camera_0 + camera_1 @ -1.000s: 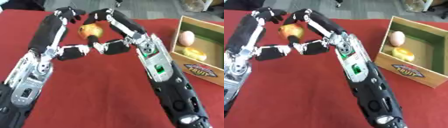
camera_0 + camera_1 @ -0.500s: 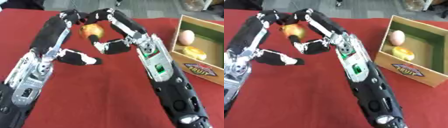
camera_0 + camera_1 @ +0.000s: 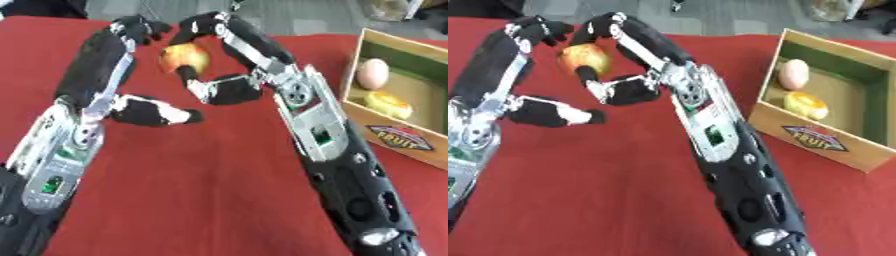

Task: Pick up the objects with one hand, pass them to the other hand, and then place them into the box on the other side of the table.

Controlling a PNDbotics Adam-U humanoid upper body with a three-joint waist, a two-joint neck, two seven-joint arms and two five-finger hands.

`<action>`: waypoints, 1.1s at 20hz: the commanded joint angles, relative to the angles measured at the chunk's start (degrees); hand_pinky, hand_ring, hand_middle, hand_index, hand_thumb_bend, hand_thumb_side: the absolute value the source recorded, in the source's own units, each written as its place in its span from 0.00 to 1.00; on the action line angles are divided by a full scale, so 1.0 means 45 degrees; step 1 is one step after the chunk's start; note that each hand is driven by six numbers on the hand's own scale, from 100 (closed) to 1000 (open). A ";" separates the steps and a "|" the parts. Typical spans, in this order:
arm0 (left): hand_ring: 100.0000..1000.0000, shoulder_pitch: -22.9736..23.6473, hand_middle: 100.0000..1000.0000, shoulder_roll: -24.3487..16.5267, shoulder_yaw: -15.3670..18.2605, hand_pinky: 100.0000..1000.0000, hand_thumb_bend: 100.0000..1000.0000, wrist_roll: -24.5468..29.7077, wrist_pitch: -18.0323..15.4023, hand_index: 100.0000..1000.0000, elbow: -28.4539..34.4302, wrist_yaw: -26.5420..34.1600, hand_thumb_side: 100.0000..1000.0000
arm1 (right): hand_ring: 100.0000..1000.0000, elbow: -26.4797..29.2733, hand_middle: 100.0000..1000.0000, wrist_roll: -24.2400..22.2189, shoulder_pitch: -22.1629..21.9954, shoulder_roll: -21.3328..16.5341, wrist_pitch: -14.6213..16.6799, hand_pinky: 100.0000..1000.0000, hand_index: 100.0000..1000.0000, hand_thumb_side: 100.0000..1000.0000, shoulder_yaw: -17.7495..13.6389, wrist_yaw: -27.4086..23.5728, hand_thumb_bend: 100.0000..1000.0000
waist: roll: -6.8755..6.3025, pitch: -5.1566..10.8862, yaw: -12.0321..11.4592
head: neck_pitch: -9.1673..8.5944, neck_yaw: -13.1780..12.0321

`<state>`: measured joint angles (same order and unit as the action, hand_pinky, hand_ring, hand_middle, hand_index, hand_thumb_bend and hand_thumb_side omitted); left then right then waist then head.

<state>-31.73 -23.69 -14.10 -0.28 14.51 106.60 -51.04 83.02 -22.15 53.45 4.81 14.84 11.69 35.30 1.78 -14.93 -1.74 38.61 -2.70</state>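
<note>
Table [image 3: 219,200] covered edge to edge in red cloth, evenly lit, no hard shadows. Beyond its far edge, a strip of grey floor [image 3: 737,15]. Dark shape at the top left corner and pale blurred object at top right, neither identifiable.

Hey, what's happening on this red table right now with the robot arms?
The robot is handing a yellow-red fruit from one robot hand to the other above the red table. The right robot hand has its fingers curled round the fruit, while the left robot hand is beside it with its thumb spread away. The box on the right holds a pale egg-shaped item and a yellow item.
</note>
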 commanded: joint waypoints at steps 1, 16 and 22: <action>0.62 -0.0019 0.60 -0.0347 0.0214 0.73 1.00 -0.0367 0.0479 0.80 0.0083 -0.0143 0.38 | 0.89 0.0484 0.30 0.0048 0.0197 -0.0148 -0.0147 0.84 0.45 0.00 -0.0125 -0.0199 0.00 | -0.0038 0.0263 0.0016 | -0.0067 0.0105; 0.62 0.0933 0.60 -0.1264 0.0614 0.73 0.99 -0.0070 0.0691 0.79 -0.0120 0.0359 0.44 | 0.91 0.1638 0.31 0.0779 0.0218 -0.1677 -0.2036 0.87 0.46 0.00 -0.1387 -0.1653 0.00 | -0.0107 0.0309 0.0218 | 0.0184 0.0573; 0.60 0.1322 0.58 -0.1602 0.1168 0.73 0.95 -0.0816 0.1073 0.77 0.0131 0.0605 0.42 | 0.93 0.1642 0.31 0.1067 0.0285 -0.2887 -0.2947 0.88 0.46 0.00 -0.2238 -0.2300 0.00 | -0.0099 0.0311 0.0217 | 0.0164 0.0876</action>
<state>-25.34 -29.10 -9.99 -3.13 19.07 105.94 -48.73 89.00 -17.69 53.47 -6.31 2.34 2.69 25.75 1.76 -14.93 -0.78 39.24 0.85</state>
